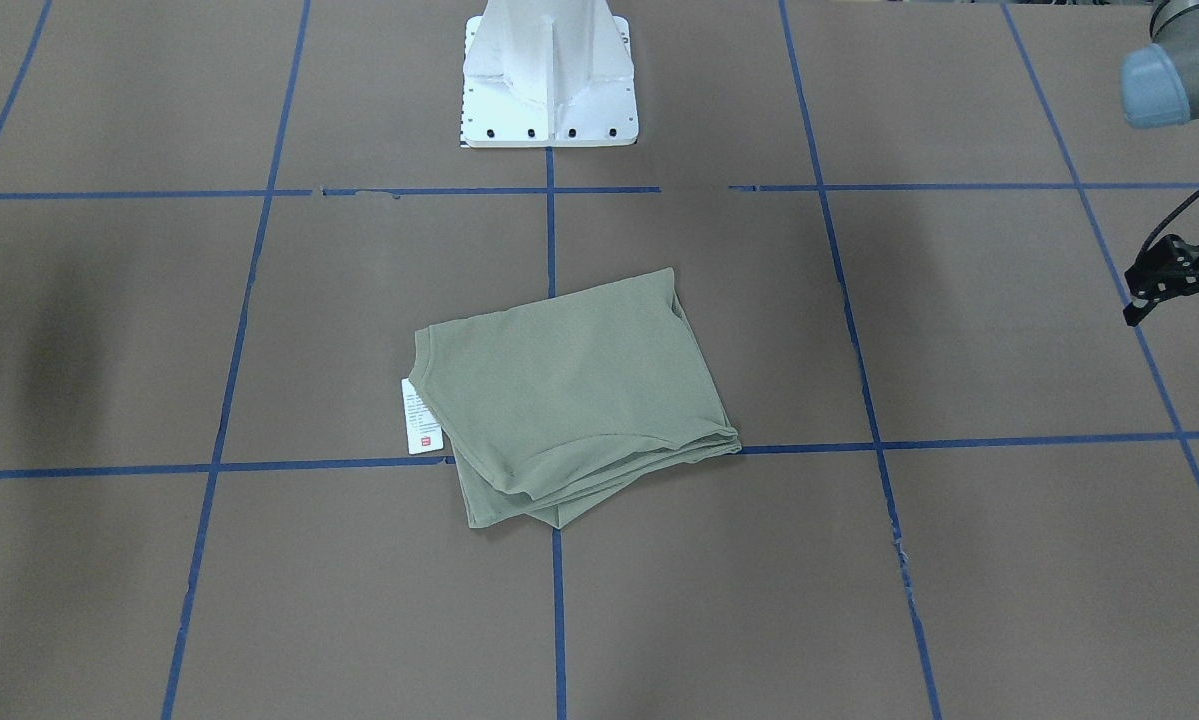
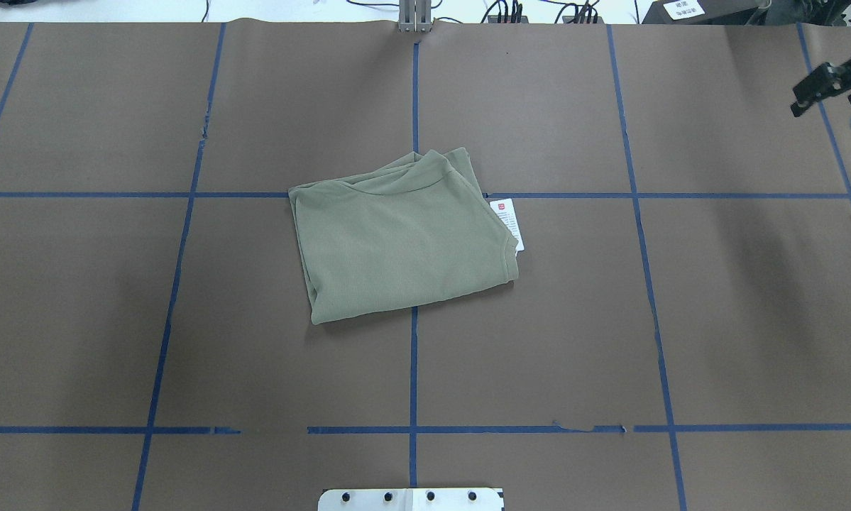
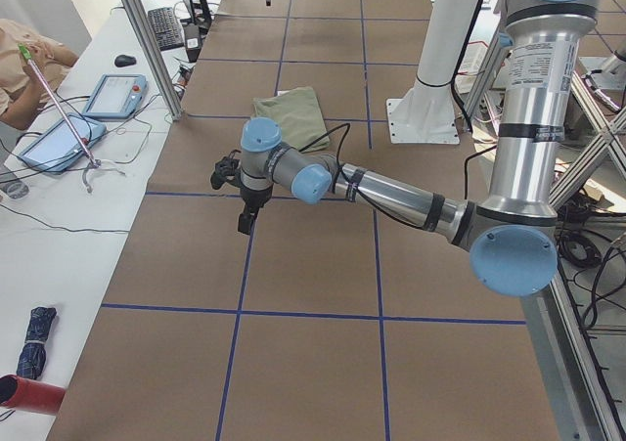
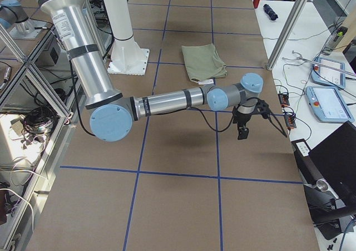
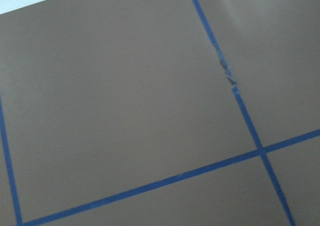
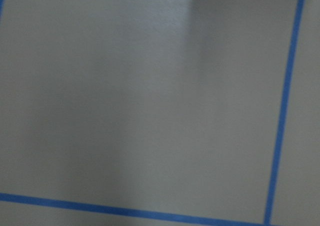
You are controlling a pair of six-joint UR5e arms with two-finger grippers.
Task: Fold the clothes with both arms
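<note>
as the front view faced the robot, the sage-green ribbed-knit long-sleeved shirt (image 1: 574, 395) lay folded in a compact packet on the brown paper-covered, blue-taped table (image 1: 259, 300), out from the white metal pedestal (image 1: 549, 80); the black two-finger left gripper (image 1: 1181, 285) hung well apart at that view's right edge, so cropped that i could not tell whether its fingers were apart or together. overhead, the packet's long axis ran across the table, slightly tilted, its white card hang tag (image 2: 508, 221) toward the robot's right; the black right gripper (image 2: 812, 92) sat far out on that side, finger spread unreadable, neither gripper clearly nearer. side views showed both reaching low over the table beside a white bench (image 3: 59, 265). wrist views showed table surface, no cloth.
</note>
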